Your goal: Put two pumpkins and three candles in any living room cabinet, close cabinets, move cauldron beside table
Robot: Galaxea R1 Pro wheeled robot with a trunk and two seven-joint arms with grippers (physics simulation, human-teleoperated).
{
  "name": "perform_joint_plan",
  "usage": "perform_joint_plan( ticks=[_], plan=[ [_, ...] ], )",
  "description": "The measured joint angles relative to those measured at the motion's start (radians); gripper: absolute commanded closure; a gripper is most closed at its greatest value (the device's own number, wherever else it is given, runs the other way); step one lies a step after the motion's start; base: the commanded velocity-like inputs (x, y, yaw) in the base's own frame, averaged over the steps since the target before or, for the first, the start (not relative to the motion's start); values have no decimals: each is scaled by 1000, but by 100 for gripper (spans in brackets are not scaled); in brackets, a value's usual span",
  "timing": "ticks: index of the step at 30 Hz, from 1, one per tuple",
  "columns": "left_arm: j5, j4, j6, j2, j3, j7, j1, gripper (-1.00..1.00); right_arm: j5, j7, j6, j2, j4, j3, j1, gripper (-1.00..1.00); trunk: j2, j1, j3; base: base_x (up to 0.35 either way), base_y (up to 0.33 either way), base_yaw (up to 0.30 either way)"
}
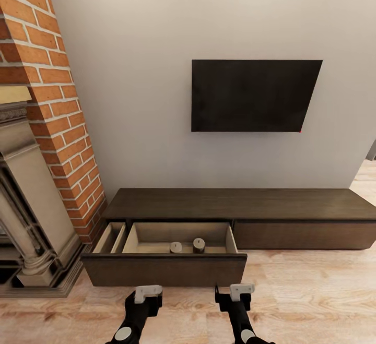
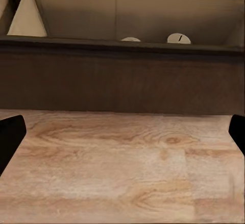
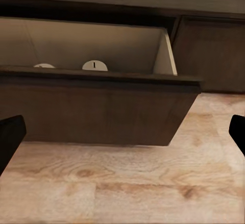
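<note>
A long, low dark-brown cabinet (image 1: 245,204) runs along a pale wall across the lower middle of the head view, with its left drawer (image 1: 165,269) pulled out toward the camera over a light wooden floor (image 1: 313,302). Inside the drawer's beige interior, two short candles (image 1: 176,247) (image 1: 198,245) stand close together, near the drawer's front panel and a little right of its centre; a partition sets off a narrower compartment at the drawer's left end. The cabinet's right-hand front panel (image 1: 305,235) sits flush. Above the cabinet, a black flat screen (image 1: 253,96) hangs on the wall, in the upper middle of the frame. A red brick column (image 1: 49,88) and a carved stone fireplace surround (image 1: 26,203) fill the left edge. At the bottom centre, the left gripper (image 1: 148,293) and right gripper (image 1: 241,290) hang side by side just in front of the drawer, above the floor. In each wrist view the dark fingertips sit far apart at opposite edges of the frame with nothing between them, so both are released and empty.
</note>
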Motion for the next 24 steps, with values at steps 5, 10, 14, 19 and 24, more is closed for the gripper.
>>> perform_joint_plan(
  ticks=[5,10,14,19,24],
  plan=[
    [-1,2,0,2,3,-54,0,-100,12,5,-4,-1,-2,0,1,-100,0,0,0,0,0,0],
    [8,3,0,5,5,-71,0,-100,16,8,-6,-1,-3,0,2,-100,0,0,0,0,0,0],
    [12,17,0,6,5,-75,0,-100,15,9,-4,0,-2,0,2,-100,0,0,0,0,0,0],
    [7,22,-1,5,3,-75,0,-100,15,8,-5,2,0,0,3,-100,0,0,0,0,0,0],
    [12,23,1,7,6,-76,0,-100,15,8,-6,3,-1,0,5,-100,0,0,0,68,33,0]
  ],
)
